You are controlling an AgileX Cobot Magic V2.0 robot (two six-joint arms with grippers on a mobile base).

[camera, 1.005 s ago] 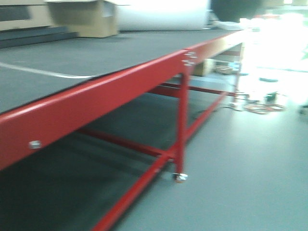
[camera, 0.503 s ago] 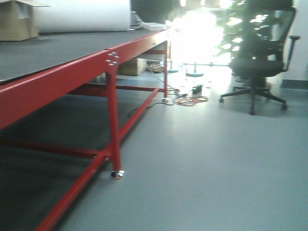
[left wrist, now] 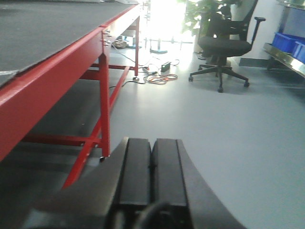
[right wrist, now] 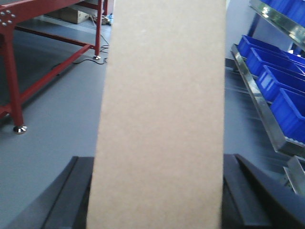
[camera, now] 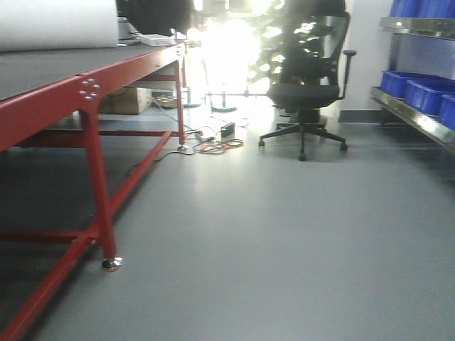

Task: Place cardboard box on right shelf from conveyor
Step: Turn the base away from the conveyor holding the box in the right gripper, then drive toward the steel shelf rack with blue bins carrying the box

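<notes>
We record the view swung right: red-framed grey conveyor (camera: 43, 67) now at nine o'clock, shiny steel shelf (camera: 416, 121) at three. Right gripper (right wrist: 157, 191) grasps slim tan cardboard box (right wrist: 162, 109); left gripper (left wrist: 151, 143) clenched.

cardboard box (right wrist: 159, 119): plain tan, unprinted broad face; stands upright, filling the middle of the right wrist view; clamped at its lower sides between the dark fingers of the right gripper (right wrist: 157, 195); off the belt, not on the shelf
right shelf (camera: 416, 122): shiny steel tray with a bright front lip; runs along the right side, well apart from the conveyor
conveyor (camera: 43, 106): dark grey belt on a glossy red frame with red legs; along the left side
</notes>
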